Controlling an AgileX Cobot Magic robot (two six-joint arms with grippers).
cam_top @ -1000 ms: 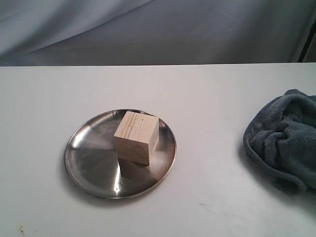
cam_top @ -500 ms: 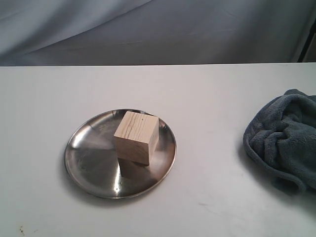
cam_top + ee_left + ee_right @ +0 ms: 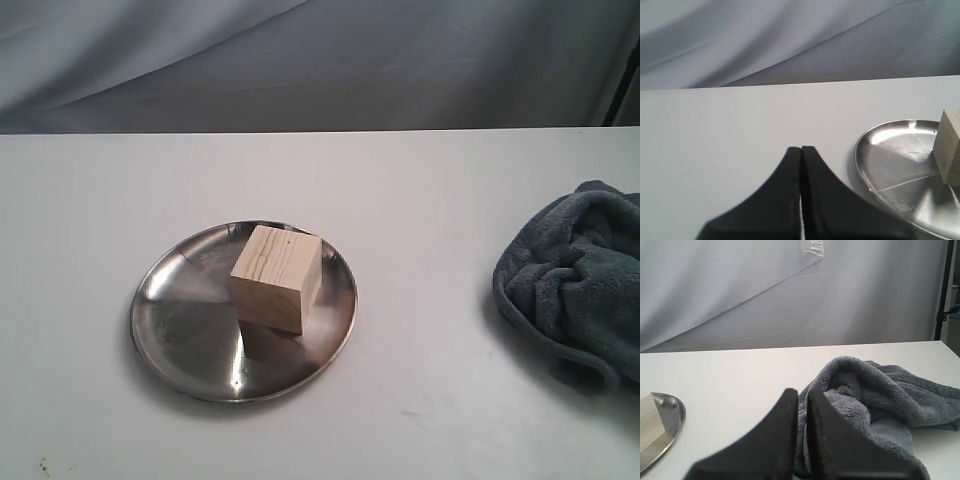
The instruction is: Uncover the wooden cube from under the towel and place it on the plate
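Observation:
The pale wooden cube (image 3: 277,277) rests uncovered on the shiny steel plate (image 3: 175,335), on its right half. The grey-blue towel (image 3: 575,285) lies crumpled at the table's right edge, well apart from the plate. Neither gripper shows in the exterior view. In the left wrist view my left gripper (image 3: 801,148) is shut and holds nothing, pulled back beside the plate (image 3: 890,155) and cube (image 3: 950,150). In the right wrist view my right gripper (image 3: 802,391) is shut with only a thin slit between its fingers, drawn back short of the towel (image 3: 875,390); the plate (image 3: 674,416) and cube (image 3: 650,425) sit at that frame's edge.
The white table (image 3: 420,200) ends at a straight far edge against a draped grey backdrop (image 3: 300,60). A dark stand post (image 3: 941,290) rises beyond the table's far right corner.

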